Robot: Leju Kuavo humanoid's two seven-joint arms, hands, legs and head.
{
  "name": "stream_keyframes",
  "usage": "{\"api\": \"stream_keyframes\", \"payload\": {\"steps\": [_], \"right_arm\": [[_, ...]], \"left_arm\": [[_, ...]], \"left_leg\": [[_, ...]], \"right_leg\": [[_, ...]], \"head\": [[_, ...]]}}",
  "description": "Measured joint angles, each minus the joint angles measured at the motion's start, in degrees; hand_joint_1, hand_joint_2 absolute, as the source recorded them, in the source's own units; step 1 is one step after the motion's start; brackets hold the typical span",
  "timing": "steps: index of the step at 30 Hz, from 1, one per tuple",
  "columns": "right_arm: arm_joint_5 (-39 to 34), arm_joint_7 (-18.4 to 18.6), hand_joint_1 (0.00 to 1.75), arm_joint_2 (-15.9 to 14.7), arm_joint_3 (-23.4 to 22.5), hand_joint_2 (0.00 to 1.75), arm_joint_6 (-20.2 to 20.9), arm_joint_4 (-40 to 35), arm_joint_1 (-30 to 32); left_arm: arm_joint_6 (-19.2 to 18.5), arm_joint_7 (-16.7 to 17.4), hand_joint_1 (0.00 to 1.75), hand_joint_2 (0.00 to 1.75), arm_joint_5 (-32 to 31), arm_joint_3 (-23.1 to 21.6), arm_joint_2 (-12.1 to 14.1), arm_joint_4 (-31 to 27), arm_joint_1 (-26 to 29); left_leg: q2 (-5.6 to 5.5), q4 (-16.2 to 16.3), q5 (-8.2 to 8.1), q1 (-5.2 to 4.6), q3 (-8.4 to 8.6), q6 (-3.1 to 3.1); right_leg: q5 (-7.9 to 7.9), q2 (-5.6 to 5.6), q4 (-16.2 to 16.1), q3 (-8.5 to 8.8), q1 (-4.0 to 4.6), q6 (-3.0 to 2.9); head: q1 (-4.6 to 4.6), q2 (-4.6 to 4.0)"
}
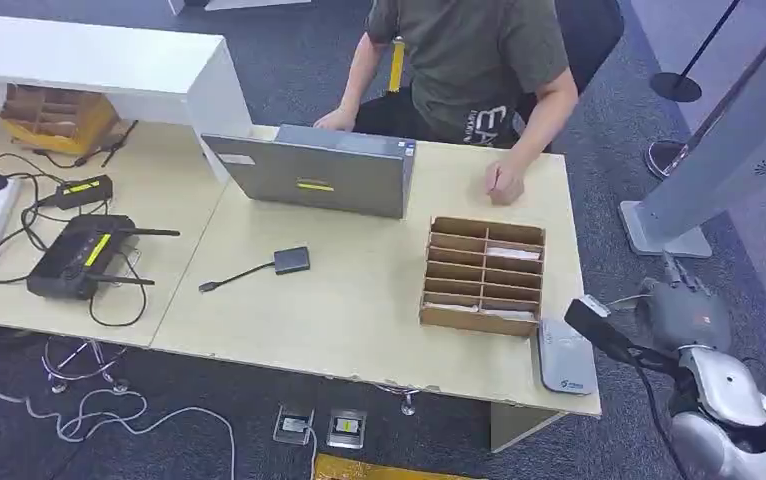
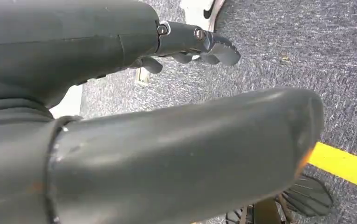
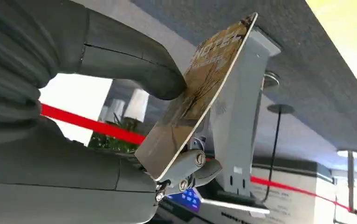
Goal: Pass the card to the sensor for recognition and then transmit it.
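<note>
The right hand pinches the gold printed card; the left hand holds nothing. Keep the card flat and lower it squarely over the grey rounded sensor.

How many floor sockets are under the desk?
2. Both lie on the carpet below the desk's front edge: left floor socket, right floor socket, side by side. The desk may hide others.

Head view high, overlooking desk; wrist views close
</note>
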Motion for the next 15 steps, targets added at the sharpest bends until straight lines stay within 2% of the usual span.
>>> {"api": "stream_keyframes", "payload": {"steps": [15], "right_arm": [[-2.1,0.1,1.75,0.2,2.7,1.75,0.3,2.4,4.3]], "left_arm": [[0.1,0.6,0.0,0.0,-0.1,-1.0,0.3,0.0,0.0]], "left_leg": [[0.03,0.0,0.0,0.01,-0.01,0.0]], "right_leg": [[0.0,0.01,0.0,0.0,0.01,0.0]], "head": [[0.0,0.0]]}}
